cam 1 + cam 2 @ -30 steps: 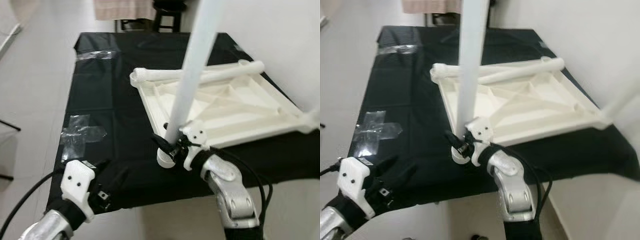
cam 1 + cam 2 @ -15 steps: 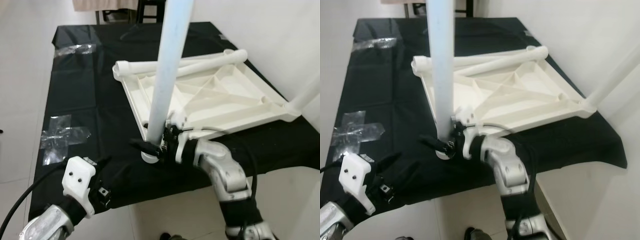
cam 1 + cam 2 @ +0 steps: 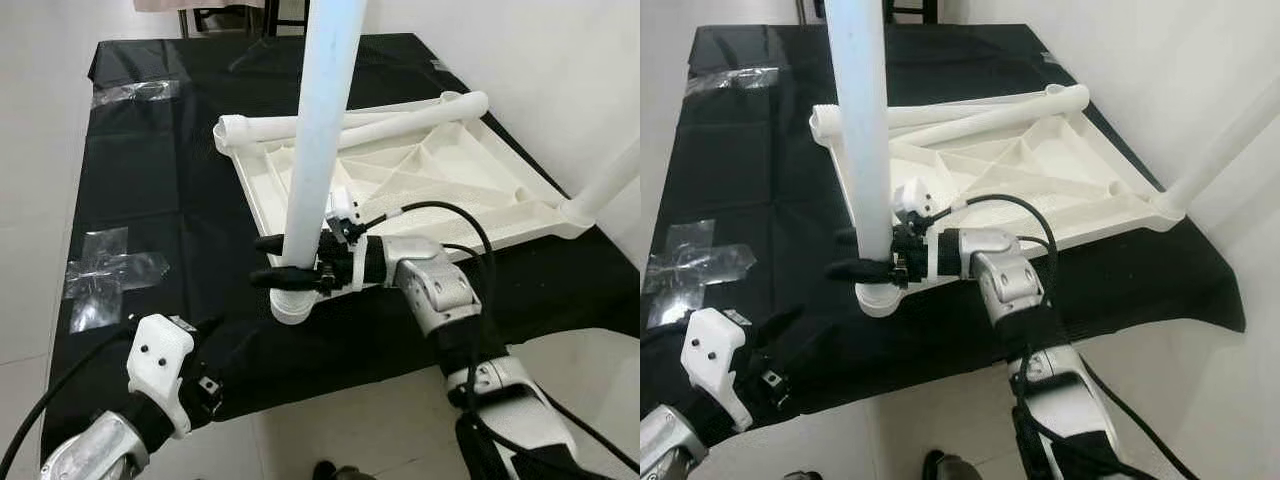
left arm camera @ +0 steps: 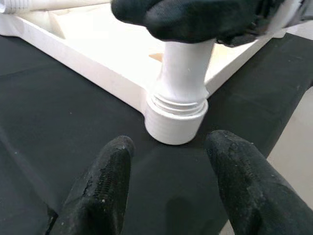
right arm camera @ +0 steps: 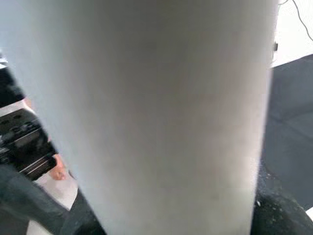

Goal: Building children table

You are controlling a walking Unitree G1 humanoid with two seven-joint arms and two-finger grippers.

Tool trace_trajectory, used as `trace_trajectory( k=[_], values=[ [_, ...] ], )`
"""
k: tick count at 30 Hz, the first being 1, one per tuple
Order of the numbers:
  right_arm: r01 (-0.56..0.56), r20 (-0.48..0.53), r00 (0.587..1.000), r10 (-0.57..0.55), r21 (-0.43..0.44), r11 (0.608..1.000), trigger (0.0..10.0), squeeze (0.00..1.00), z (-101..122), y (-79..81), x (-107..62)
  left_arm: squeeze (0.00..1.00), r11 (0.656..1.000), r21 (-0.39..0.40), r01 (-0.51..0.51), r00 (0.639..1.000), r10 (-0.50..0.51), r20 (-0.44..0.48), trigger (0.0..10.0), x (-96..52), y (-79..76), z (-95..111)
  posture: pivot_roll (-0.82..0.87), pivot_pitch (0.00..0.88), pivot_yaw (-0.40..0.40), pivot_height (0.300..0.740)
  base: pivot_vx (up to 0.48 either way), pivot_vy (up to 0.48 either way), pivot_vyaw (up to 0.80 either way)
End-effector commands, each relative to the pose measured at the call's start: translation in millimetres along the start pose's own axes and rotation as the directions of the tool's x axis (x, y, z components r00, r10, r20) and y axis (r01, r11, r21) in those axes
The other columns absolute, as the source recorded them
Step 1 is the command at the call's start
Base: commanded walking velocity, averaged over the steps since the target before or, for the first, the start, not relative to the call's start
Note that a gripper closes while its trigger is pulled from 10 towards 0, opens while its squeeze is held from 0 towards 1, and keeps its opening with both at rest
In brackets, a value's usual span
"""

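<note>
Left eye view: right gripper (image 3: 285, 262) clamped around the white table leg (image 3: 318, 140) low down, both black fingers wrapped on it just above the threaded collar. Leg standing upright, seated at the near corner socket of the upside-down white tabletop (image 3: 470, 190), which lies on the black cloth (image 3: 150, 190) toward the right edge, near the front. Looks like the screwing-in step for this leg, though can't tell how far the thread is in.

Another leg (image 3: 605, 180) already standing at the right corner, and two loose legs (image 3: 370, 122) lying along the tabletop's far rim. Strips of clear tape (image 3: 105, 280) stuck on the cloth near the left edge.

Left gripper (image 4: 168, 183) hanging spread wide at the front edge, holding nothing, aimed at the collar.

Next move probably: twist the leg home, keeping it straight so the thread doesn't cross, maybe steady the tabletop with the free gripper.
</note>
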State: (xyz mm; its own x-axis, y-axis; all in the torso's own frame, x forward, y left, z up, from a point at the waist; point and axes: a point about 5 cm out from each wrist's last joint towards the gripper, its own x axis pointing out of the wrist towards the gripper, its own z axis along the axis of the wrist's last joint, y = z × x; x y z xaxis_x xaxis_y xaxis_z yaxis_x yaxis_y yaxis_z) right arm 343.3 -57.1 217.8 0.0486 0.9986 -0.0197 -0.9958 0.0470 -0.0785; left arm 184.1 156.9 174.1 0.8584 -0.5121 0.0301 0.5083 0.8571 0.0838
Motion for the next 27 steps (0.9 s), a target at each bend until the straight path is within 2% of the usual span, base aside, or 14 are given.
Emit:
trace_trajectory(
  k=[1, 8, 10, 12, 13, 14, 15, 16, 17, 18, 20, 25, 26, 27],
  values=[
    [-0.014, 0.003, 1.0, 0.014, 0.045, 0.999, 0.0, 0.0, -6.8, -1.5, 0.9, 0.0, 1.0, -0.003, 0.01, 1.0, -0.01, -0.011, 10.0, -0.9, -4.1, -1.6, 0.19, 0.211, -0.151, 0.74, 0.0, 0.0, 0.0],
    [-0.008, -0.012, 1.0, 0.008, 0.034, 0.999, 0.0, 0.0, -10.8, -6.4, -6.2, 0.0, 1.0, -0.006, 0.011, 1.0, -0.011, -0.009, 10.0, -0.5, -5.8, -1.5, 0.18, 0.212, -0.151, 0.74, 0.0, 0.0, 0.0],
    [0.046, -0.031, 0.998, -0.045, 0.009, 0.999, 0.0, 0.0, -13.0, -7.6, -11.1, 0.0, 1.0, -0.007, 0.013, 1.0, -0.013, -0.009, 10.0, -0.7, -6.6, -1.4, 0.18, 0.215, -0.155, 0.74, 0.0, 0.0, 0.0],
    [0.231, -0.064, 0.971, -0.232, -0.02, 0.973, 0.0, 0.0, -19.2, -13.1, -19.5, 0.0, 1.0, -0.009, 0.014, 1.0, -0.014, -0.01, 10.0, -1.5, -7.8, -2.3, 0.17, 0.211, -0.172, 0.74, 0.0, 0.0, 0.0],
    [0.231, -0.064, 0.971, -0.232, -0.02, 0.973, 0.0, 0.0, -19.2, -13.1, -19.5, 0.0, 1.0, -0.009, 0.014, 1.0, -0.014, -0.01, 10.0, -1.5, -7.8, -2.3, 0.17, 0.211, -0.172, 0.74, 0.0, 0.0, 0.0],
    [0.55, -0.113, 0.83, -0.546, 0.01, 0.835, 0.0, 0.0, -36.9, -17.5, -30.8, 0.0, 1.0, -0.006, 0.013, 1.0, -0.013, -0.012, 10.0, -2.1, -8.2, -2.7, 0.18, 0.206, -0.2, 0.74, 0.0, 0.0, 0.0],
    [0.74, -0.202, 0.66, -0.723, 0.01, 0.673, 0.0, 0.0, -62.8, -2.3, -44.6, 0.0, 1.0, -0.007, 0.004, 1.0, -0.004, -0.008, 10.0, -3.3, -6.6, -1.8, 0.18, 0.214, -0.19, 0.74, 0.0, 0.0, 0.0],
    [0.838, -0.263, 0.524, -0.81, -0.007, 0.545, 0.0, 0.0, -78.4, 11.4, -56.2, 0.0, 1.0, -0.008, -0.003, 1.0, 0.003, -0.004, 10.0, -4.2, -5.1, -0.9, 0.18, 0.221, -0.178, 0.74, 0.0, 0.0, 0.0],
    [0.861, -0.274, 0.481, -0.833, -0.032, 0.508, 0.0, 0.0, -84.2, 29.4, -56.1, 0.0, 1.0, -0.004, -0.008, 1.0, 0.008, -0.01, 10.0, -5.8, -3.2, -1.8, 0.16, 0.223, -0.163, 0.74, 0.0, 0.0, 0.0],
    [0.861, -0.274, 0.481, -0.833, -0.032, 0.508, 0.0, 0.0, -84.2, 29.4, -56.1, 0.0, 1.0, -0.004, -0.008, 1.0, 0.008, -0.01, 10.0, -5.8, -3.2, -1.8, 0.16, 0.223, -0.163, 0.74, 0.0, 0.0, 0.0],
    [0.792, -0.232, 0.593, -0.771, -0.006, 0.61, 0.0, 0.0, -77.7, 43.6, -36.1, 0.0, 1.0, -0.006, 0.004, 1.0, -0.004, -0.017, 10.0, -5.4, -3.4, -3.3, 0.15, 0.206, -0.161, 0.74, 0.0, 0.0, 0.0],
    [0.738, -0.202, 0.66, -0.724, -0.008, 0.675, 0.0, 0.0, -74.4, 38.4, -20.6, 0.0, 0.999, -0.013, 0.04, 0.999, -0.04, -0.007, 10.0, 1.3, -7.8, -2.9, 0.16, 0.202, -0.161, 0.74, 0.0, 0.0, 0.0],
    [0.722, -0.194, 0.678, -0.709, -0.007, 0.692, 2.0, 0.0, -72.2, 33.3, -15.6, 0.0, 0.999, -0.011, 0.046, 0.999, -0.046, -0.005, 10.0, 2.7, -8.3, -2.5, 0.16, 0.202, -0.159, 0.74, 0.0, 0.0, 0.0],
    [0.703, -0.172, 0.699, -0.694, -0.01, 0.711, 10.0, 0.0, -66.6, 27.8, -11.6, 0.0, 0.999, -0.008, 0.037, 0.999, -0.037, -0.004, 10.0, 2.2, -6.9, -2.3, 0.16, 0.201, -0.157, 0.74, 0.0, 0.0, 0.0]
  ],
)
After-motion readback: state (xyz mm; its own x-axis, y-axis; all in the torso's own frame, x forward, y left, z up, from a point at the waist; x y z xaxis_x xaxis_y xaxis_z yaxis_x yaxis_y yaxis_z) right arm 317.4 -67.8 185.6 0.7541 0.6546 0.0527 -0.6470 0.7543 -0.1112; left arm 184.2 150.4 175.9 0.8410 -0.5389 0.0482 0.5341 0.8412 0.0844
